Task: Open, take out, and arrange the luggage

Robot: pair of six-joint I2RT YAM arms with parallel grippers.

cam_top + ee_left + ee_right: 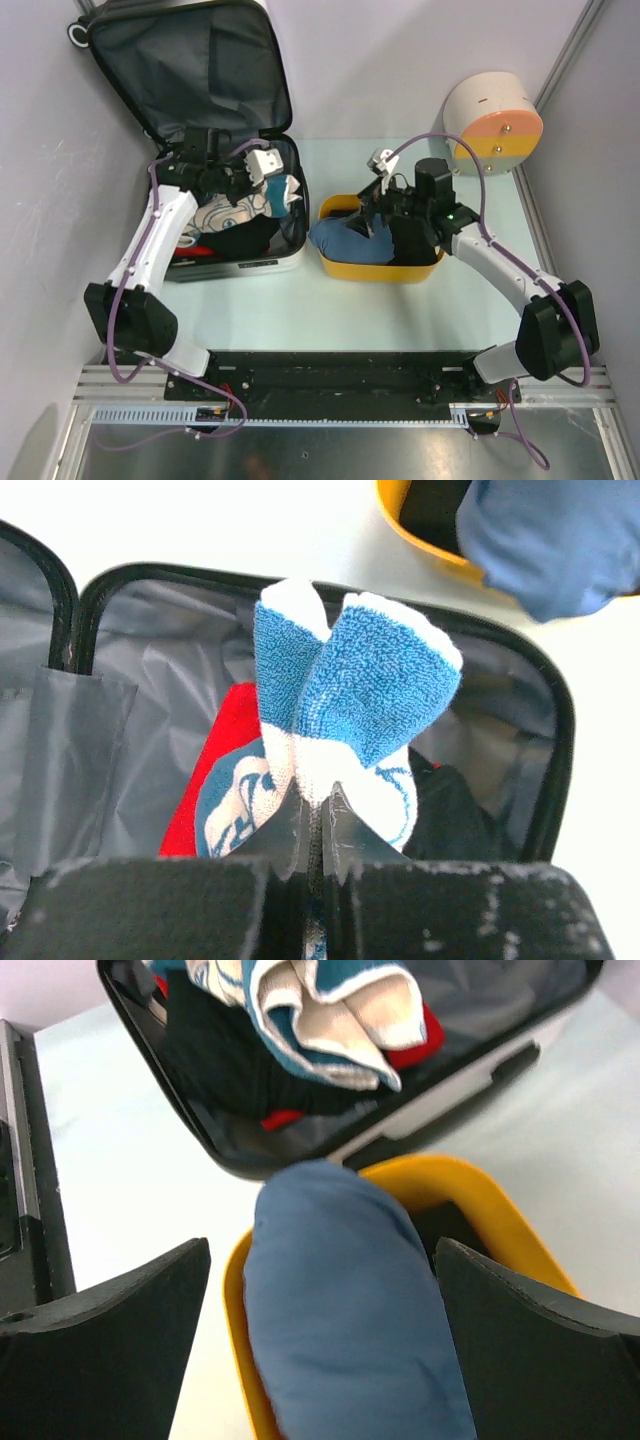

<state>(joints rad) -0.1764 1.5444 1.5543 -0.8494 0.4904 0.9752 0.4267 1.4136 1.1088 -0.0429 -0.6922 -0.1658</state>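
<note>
The luggage lies open at the back left, its grey-lined lid against the wall. Its lower half holds red, black and blue-white clothes. My left gripper is shut on a blue and white towel and holds it above the case; the towel also shows in the top view. My right gripper is open, its fingers on either side of a blue rolled cloth that lies over the left rim of the yellow basket.
A round cream-and-orange drawer box stands at the back right by the wall. Folded clothes fill the case's lower half. The black rail runs along the near edge.
</note>
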